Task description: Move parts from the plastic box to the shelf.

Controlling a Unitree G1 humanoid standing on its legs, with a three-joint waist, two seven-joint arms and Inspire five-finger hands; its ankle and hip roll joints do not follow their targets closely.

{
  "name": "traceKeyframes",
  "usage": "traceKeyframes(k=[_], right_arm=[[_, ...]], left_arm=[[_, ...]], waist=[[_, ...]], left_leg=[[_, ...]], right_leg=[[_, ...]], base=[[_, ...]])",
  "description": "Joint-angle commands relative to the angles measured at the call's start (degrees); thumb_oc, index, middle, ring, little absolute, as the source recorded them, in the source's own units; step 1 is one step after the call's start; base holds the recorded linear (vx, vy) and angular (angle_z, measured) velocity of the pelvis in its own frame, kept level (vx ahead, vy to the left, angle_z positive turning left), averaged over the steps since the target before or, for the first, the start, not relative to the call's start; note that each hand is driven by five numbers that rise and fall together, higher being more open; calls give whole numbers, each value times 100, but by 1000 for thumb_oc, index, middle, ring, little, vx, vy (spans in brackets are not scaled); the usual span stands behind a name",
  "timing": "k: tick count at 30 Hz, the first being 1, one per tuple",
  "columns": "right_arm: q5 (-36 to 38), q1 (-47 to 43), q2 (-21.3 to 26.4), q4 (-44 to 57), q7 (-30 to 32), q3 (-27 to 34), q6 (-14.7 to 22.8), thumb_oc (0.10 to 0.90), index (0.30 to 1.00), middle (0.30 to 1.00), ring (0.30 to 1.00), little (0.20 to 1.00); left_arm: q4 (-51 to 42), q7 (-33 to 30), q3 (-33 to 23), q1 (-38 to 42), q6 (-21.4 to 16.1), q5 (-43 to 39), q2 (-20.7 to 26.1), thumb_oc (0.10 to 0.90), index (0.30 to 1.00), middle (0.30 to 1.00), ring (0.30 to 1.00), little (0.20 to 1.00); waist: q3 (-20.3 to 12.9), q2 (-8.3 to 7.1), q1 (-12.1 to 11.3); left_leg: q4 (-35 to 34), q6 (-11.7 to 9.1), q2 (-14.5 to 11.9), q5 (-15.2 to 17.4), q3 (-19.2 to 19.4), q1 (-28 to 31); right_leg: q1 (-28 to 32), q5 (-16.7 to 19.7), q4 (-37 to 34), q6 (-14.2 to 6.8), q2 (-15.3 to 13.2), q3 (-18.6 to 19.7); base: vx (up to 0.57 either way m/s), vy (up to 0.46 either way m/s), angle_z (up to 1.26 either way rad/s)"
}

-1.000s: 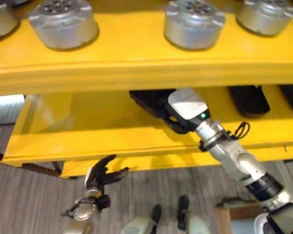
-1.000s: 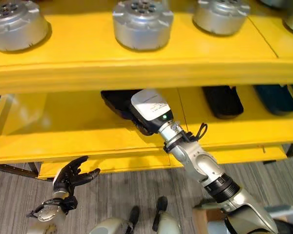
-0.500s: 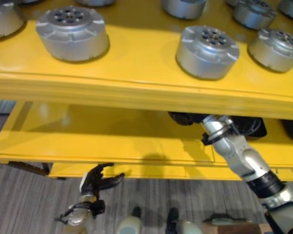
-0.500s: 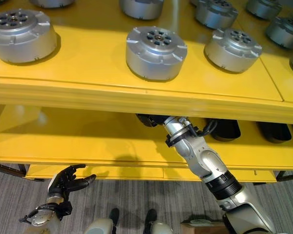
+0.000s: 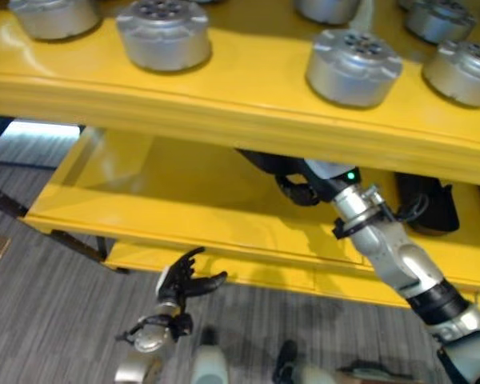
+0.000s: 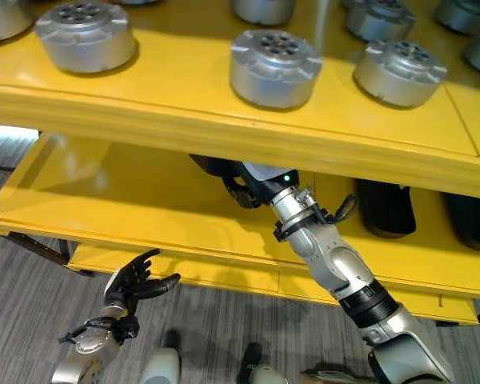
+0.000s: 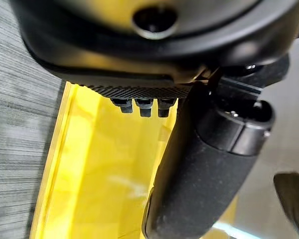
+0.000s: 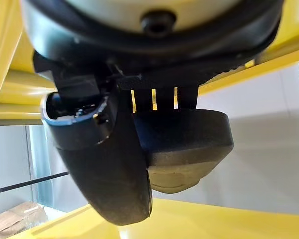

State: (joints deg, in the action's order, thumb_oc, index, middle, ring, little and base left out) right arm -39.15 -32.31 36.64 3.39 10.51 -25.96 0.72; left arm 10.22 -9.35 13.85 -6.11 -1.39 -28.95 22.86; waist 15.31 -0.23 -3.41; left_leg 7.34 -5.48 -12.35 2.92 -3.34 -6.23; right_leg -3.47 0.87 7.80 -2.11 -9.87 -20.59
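The robot's right hand (image 8: pixel 114 164) has pushed further in under the upper board of the yellow three-tier metal shelf (image 6: pixel 224 120) than a second ago, fingers and thumb clamped on a flat black rounded plastic part (image 8: pixel 187 144) over the middle board, so placement looks near. Its left hand (image 6: pixel 132 282) hangs low over the floor, fingers spread and holding nothing (the part is matte black, with a paler underside).

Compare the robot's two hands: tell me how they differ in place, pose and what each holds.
Place: the right hand reaches under the yellow top shelf, over the middle shelf; the left hand hangs low over the grey floor, in front of the shelves.
Pose and load: the right hand's thumb and fingers clamp a dark part; the left hand's fingers are spread and it holds nothing.
Both are dark.
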Motion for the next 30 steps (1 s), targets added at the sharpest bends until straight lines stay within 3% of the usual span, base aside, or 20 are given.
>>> traceKeyframes(k=[1, 7, 12, 18, 30], right_arm=[[154, -644, -37, 144, 755, 365, 12, 400, 300, 300, 300, 300], [235, -773, -157, -157, 820, 384, -128, 400, 300, 300, 300, 300], [419, -1136, -104, -687, 1089, 514, -366, 400, 300, 300, 300, 300], [849, -1605, -44, -2016, 1470, 711, -795, 400, 300, 300, 300, 300], [955, -1436, -415, -2731, 1466, 555, -907, 400, 300, 300, 300, 300]], left_arm=[[-475, 51, -79, 339, -666, 47, 215, 900, 1000, 1000, 1000, 1000], [-524, 3, -109, 536, -716, 100, 386, 900, 1000, 1000, 1000, 1000], [-554, -74, 2, 782, -737, 26, 437, 900, 1000, 1000, 1000, 1000], [-726, -85, -55, 620, -702, -129, 496, 900, 1000, 1000, 1000, 1000], [-783, -101, -2, 657, -711, -120, 480, 900, 1000, 1000, 1000, 1000]], waist=[[-668, -139, -82], [-476, -226, -175], [-154, -235, -167], [158, -75, -208], [309, -30, -190]], left_leg=[[-68, 200, 365, -106, 178, 178], [467, 287, 549, 239, 388, -13], [1385, 275, 651, 536, 285, -684], [2400, 225, 553, 795, 137, -1562], [2509, 240, 495, 806, 95, -1761]], right_leg=[[-165, -382, 768, -248, -545, 159], [-352, -285, 814, -358, -681, 461], [-837, -464, 1511, -343, -829, 592], [-1723, -840, 2552, -278, -819, 781], [-1994, -810, 2678, -270, -755, 790]], base=[[32, 122, -1], [-22, 123, -13], [-132, 52, 1], [-124, 3, 1], [-25, -7, -7]])
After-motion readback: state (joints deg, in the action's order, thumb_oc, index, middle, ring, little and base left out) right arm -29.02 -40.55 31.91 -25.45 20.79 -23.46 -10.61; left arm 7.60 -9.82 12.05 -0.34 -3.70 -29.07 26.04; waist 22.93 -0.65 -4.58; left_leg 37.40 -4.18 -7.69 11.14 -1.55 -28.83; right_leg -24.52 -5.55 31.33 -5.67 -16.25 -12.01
